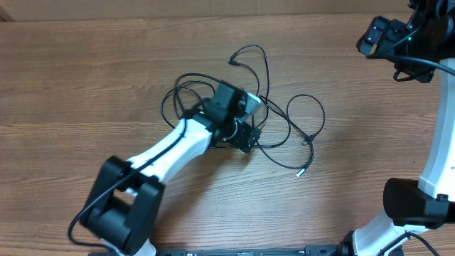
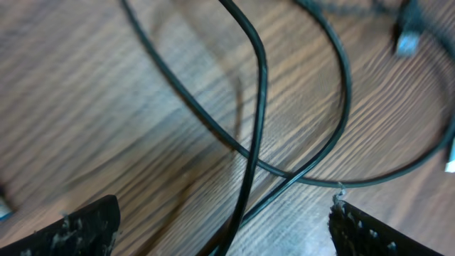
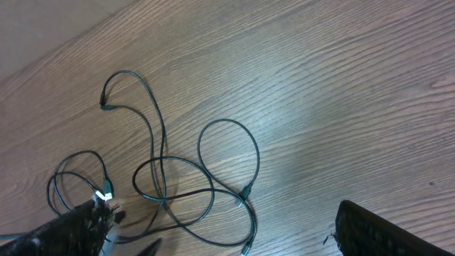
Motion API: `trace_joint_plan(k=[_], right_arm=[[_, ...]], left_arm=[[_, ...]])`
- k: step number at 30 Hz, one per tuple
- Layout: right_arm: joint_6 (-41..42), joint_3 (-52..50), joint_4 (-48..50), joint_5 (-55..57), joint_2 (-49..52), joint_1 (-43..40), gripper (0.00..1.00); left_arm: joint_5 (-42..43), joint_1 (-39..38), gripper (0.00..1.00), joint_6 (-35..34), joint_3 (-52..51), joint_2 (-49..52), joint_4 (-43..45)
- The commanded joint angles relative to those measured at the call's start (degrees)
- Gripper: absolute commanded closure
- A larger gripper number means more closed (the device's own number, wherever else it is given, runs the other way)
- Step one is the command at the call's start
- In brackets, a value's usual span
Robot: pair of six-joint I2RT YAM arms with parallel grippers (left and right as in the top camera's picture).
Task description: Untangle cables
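The left claw (image 2: 224, 224) sits low with its fingers wide apart, gripping nothing, over the cables (image 2: 261, 92), which lie looped and crossed mid-way across the wooden table (image 1: 85, 78), while the right claw (image 3: 220, 231), also spread wide and empty, hovers well apart at the far right.

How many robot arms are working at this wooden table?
2. The left arm stretches from the near edge over the cables mid-table. The right arm stands along the table's right side, reaching toward the far corner. None seems hidden.
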Motion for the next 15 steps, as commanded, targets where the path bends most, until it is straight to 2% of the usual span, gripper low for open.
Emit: trace_joint_plan(k=[1, 2, 3, 5, 6, 7, 10, 12, 15], right_arm=[[-0.26, 0.13, 0.11, -0.52, 0.13, -0.02, 0.00], [-0.26, 0.13, 0.11, -0.52, 0.13, -0.02, 0.00], [-0.26, 0.13, 0.11, -0.52, 0.13, -0.02, 0.00], [-0.26, 0.13, 0.11, -0.52, 0.13, -0.02, 0.00], [-0.24, 0.13, 0.11, -0.55, 0.13, -0.02, 0.00], [-0.24, 0.13, 0.11, -0.55, 0.13, -0.02, 0.00], [-0.24, 0.13, 0.11, -0.59, 0.13, 0.00, 0.00], [-0.31, 0.13, 0.11, -0.57, 0.13, 0.00, 0.00], [-2.08, 0.07, 0.11, -0.50, 0.13, 0.00, 0.00]], left_arm=[[-5.11, -1.75, 0.08, 6.36, 0.74, 2.40, 0.63], [-6.54, -2.10, 0.11, 6.36, 0.74, 2.86, 0.63], [-7.69, -2.32, 0.19, 6.36, 0.74, 3.15, 0.61], [-9.90, -2.45, 0.51, 6.34, 0.74, 3.30, 0.50], [-10.95, -2.45, 0.80, 6.29, 0.79, 3.19, 0.48], [-12.26, -2.29, 0.96, 5.79, 1.09, 2.80, 0.00], [-16.41, -1.22, 0.96, 2.01, 4.35, 0.66, -3.65], [-19.98, 1.09, 0.96, -3.48, 9.20, -2.01, -8.76], [-20.63, 6.43, 0.96, -8.07, 14.75, -5.25, -14.29]])
